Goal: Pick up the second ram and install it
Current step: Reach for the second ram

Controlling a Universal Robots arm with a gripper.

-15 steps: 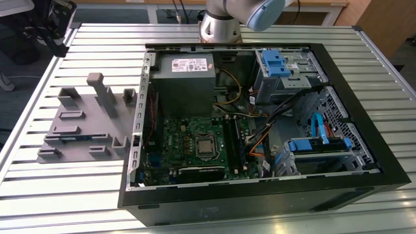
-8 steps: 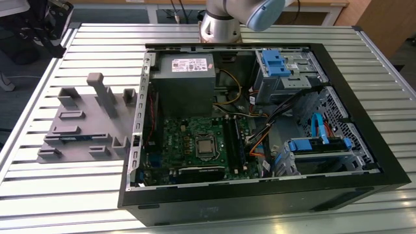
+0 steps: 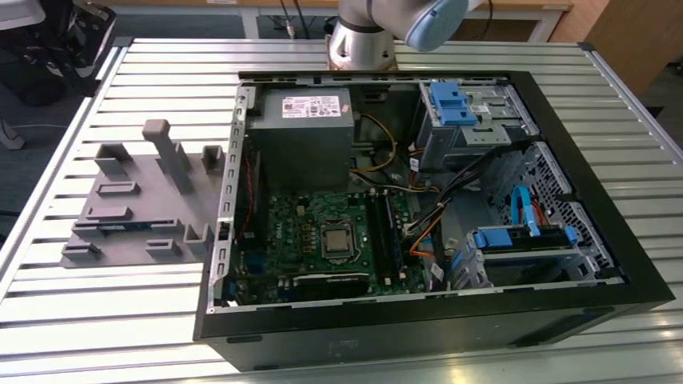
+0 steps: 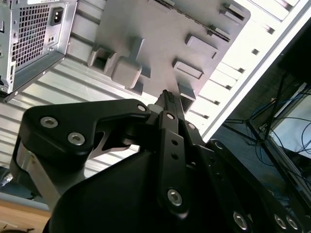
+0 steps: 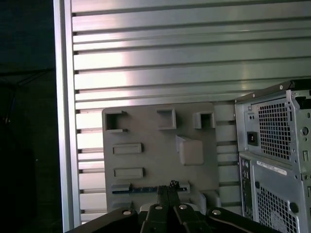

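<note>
The second ram (image 3: 120, 226) is a thin blue stick standing on edge in a slot of the grey holder plate (image 3: 133, 200), on the exterior view's left of the open computer case (image 3: 427, 200). In the first wrist view the ram (image 5: 138, 190) lies along the near edge of the holder plate (image 5: 155, 131). My gripper (image 5: 167, 187) hangs high above it, fingers pressed together with nothing between them. The second wrist view shows my gripper (image 4: 166, 95) with its closed tips over the plate (image 4: 160, 43). The green motherboard (image 3: 320, 232) lies inside the case.
The case stands on a slatted metal table (image 3: 160, 72). Inside it are a grey power supply (image 3: 304, 132), blue drive latches (image 3: 453, 104) and loose cables (image 3: 449, 192). A tall post rises from the holder plate. The arm's base (image 3: 361, 44) is at the far table edge.
</note>
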